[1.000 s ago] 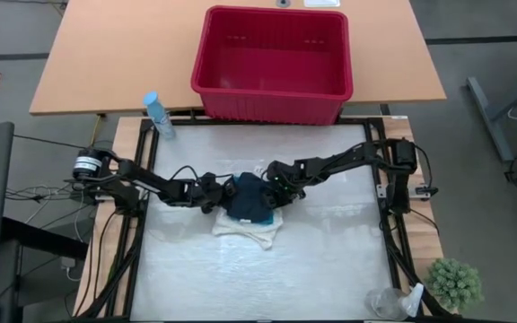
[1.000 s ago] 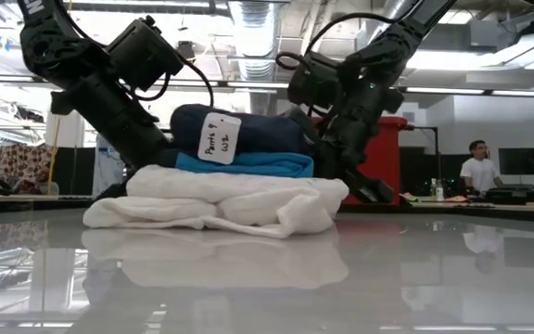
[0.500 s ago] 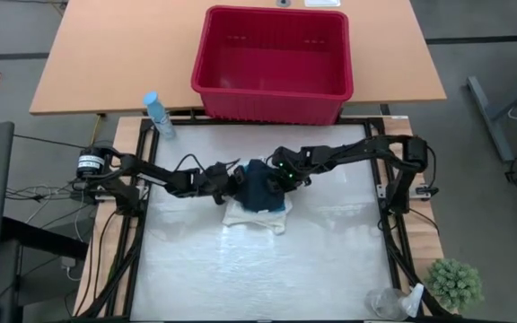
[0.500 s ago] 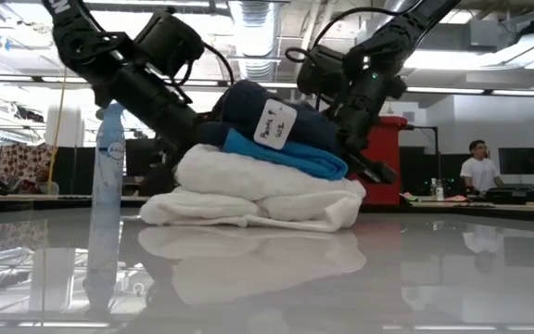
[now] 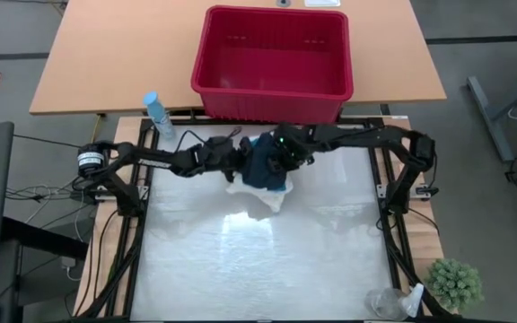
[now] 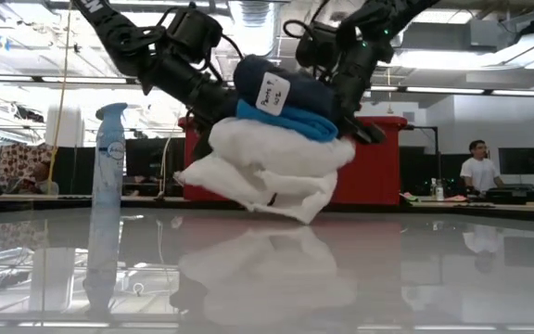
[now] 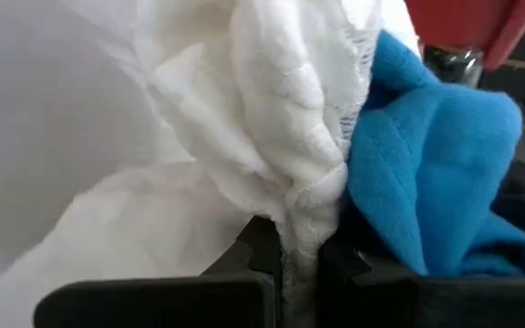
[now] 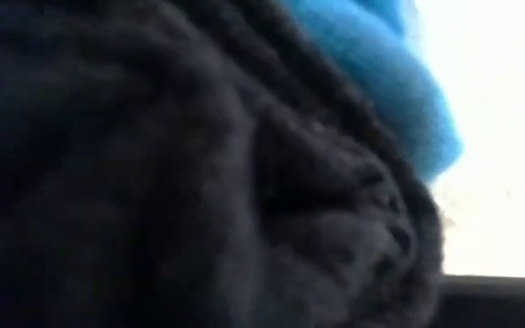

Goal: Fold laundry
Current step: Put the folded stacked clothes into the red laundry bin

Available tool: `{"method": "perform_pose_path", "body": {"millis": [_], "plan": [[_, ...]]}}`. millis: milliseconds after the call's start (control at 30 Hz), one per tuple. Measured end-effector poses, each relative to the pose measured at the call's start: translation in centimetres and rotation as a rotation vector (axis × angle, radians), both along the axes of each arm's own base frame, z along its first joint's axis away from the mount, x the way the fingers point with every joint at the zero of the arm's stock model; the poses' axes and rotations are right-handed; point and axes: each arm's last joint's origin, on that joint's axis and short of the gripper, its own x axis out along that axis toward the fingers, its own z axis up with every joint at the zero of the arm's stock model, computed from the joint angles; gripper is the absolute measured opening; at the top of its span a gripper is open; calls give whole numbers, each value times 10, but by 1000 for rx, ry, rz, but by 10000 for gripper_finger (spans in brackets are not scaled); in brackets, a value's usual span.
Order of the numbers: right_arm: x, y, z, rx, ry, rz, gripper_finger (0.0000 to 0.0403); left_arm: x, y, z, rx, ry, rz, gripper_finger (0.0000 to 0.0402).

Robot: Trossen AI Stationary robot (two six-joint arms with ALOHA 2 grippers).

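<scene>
Folded stack held clear of the table between both arms, by the red basket [image 5: 272,58].

Cream-white cloth [image 6: 272,167] lowest, turquoise garment [image 6: 286,121], navy garment [image 6: 281,88] on top, tilted; white tag [image 6: 272,93], writing illegible. Left gripper [image 7: 285,273] pinches the cream cloth; right gripper [image 6: 346,88] closed against the stack.

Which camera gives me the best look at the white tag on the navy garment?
The low view: the tag faces it, handwriting visible, on the navy garment. No other view shows the tag.
</scene>
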Motion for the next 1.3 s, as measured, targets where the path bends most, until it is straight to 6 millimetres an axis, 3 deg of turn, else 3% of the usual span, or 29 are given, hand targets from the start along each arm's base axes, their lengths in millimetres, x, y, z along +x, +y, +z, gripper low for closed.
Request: {"method": "perform_pose_path", "body": {"millis": [333,633,933,1133,1300], "plan": [[-10,-43,58,-116,-2,-10,37,8,38,45,25,-125,86,11],[-27,-75,115,-208,-75,-41,37,13,69,100,77,-216,144,11],[-44,-103,167,-289,-219,-108,37,3,99,145,150,-255,230,11],[-53,-129,184,-294,-394,-180,37,-12,122,154,155,-268,352,11],[-36,-159,177,-263,-486,-194,37,-18,149,143,134,-294,428,11]]}}
